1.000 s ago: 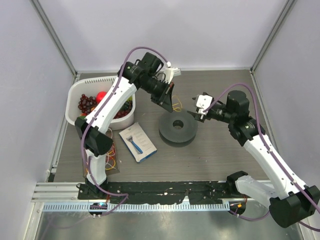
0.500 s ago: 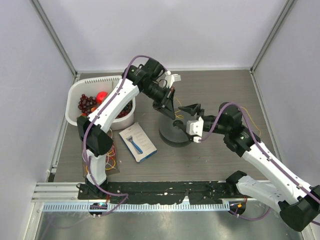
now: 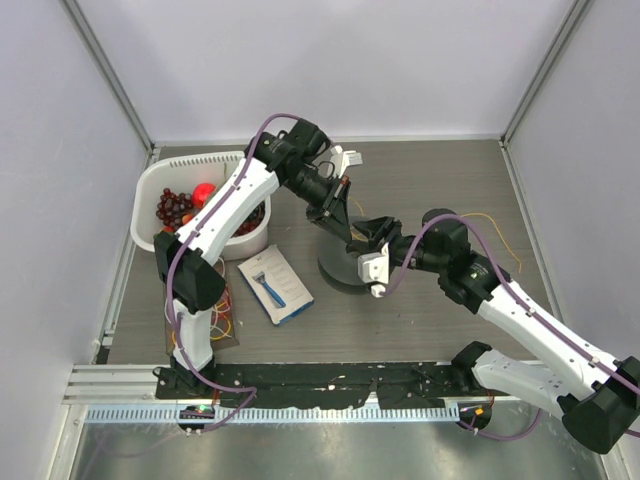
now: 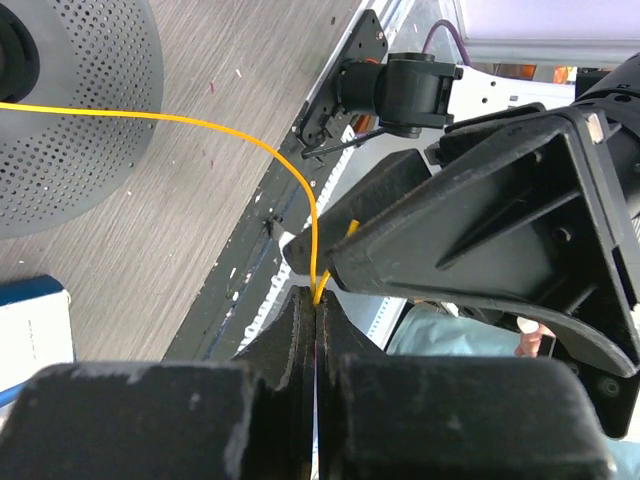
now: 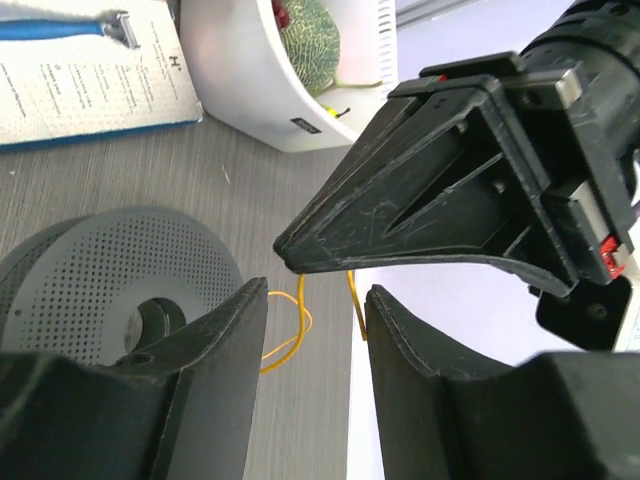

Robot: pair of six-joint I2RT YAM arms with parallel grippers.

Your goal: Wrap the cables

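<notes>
The thin yellow wire (image 4: 200, 121) runs from the dark grey perforated spool (image 4: 70, 120) up into my left gripper (image 4: 318, 297), which is shut on it and holds it above the spool (image 3: 335, 268). My right gripper (image 5: 310, 300) is open, with its fingers either side of the left gripper's pointed tips and the two strands of wire hanging from them. In the top view the left gripper (image 3: 349, 229) and the right gripper (image 3: 364, 237) meet over the spool, which they partly hide. More wire (image 3: 505, 232) trails on the table at the right.
A white tub (image 3: 150, 190) of fruit stands at the back left. A razor pack (image 3: 276, 285) lies beside the spool. A bundle of coloured bands (image 3: 220, 312) lies near the left arm's base. Grey walls enclose the table.
My right gripper has swung left and down from beside the spool to the left gripper's tips, open around the wire. The left gripper has moved slightly down the top view over the spool, still holding the wire.
</notes>
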